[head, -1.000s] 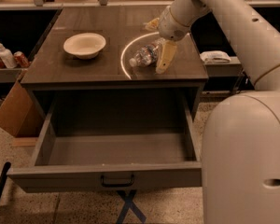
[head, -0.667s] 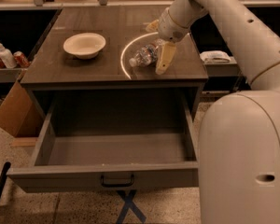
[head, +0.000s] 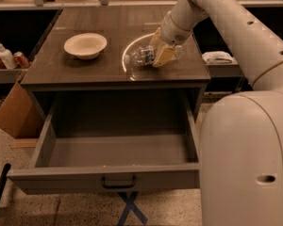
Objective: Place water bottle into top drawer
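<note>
The gripper (head: 154,53) stays at the water bottle (head: 139,56) on the tabletop (head: 75,72); whether it grasps is unclear. The top drawer (head: 61,178) remains open.

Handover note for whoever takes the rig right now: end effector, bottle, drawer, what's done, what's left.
End effector: down at the water bottle on the cabinet top; grasp not confirmed from this view.
Water bottle: on its side on the cabinet top, right of the bowl.
Top drawer: pulled open, bottle not in it.
Done: drawer open, arm at the bottle.
Left: secure the bottle, lift it, carry it over the drawer, set it inside.
</note>
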